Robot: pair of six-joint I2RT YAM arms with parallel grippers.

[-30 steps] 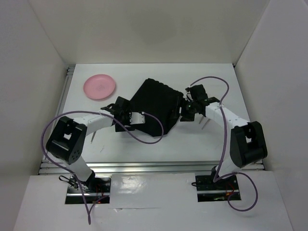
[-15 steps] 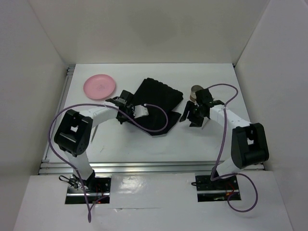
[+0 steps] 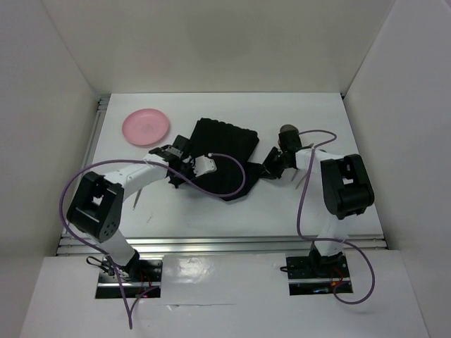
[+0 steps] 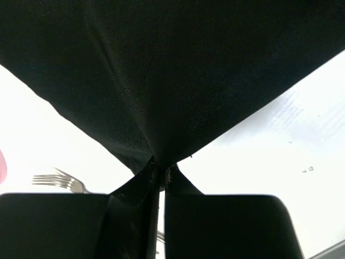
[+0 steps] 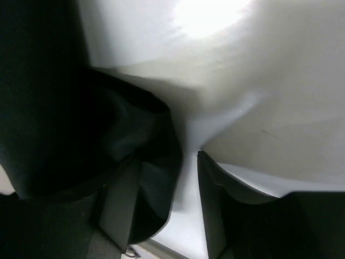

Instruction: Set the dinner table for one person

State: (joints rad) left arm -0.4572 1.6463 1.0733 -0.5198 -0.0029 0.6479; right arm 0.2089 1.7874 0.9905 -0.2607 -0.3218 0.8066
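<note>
The black ribbed placemat [image 3: 222,156] lies rumpled on the white dinner table [image 3: 282,211]. My left gripper [image 3: 177,173] is at its left edge. In the left wrist view the left gripper [image 4: 160,172] is shut on a pinched fold of the placemat [image 4: 172,81], which spreads above it like a tent. My right gripper [image 3: 270,167] is at the mat's right corner. In the right wrist view the right gripper [image 5: 170,162] stands open, with the placemat's edge [image 5: 135,129] in the gap.
A pink plate [image 3: 146,127] sits at the far left. A dark round cup [image 3: 287,130] stands just behind the right gripper. A fork [image 4: 56,181] lies left of the left gripper. Thin utensils lie at the left [image 3: 134,198] and right [image 3: 303,180] of the mat.
The left gripper has shut on the mat's left edge and lifted it slightly. The right gripper has narrowed and moved in to the mat's right corner.
</note>
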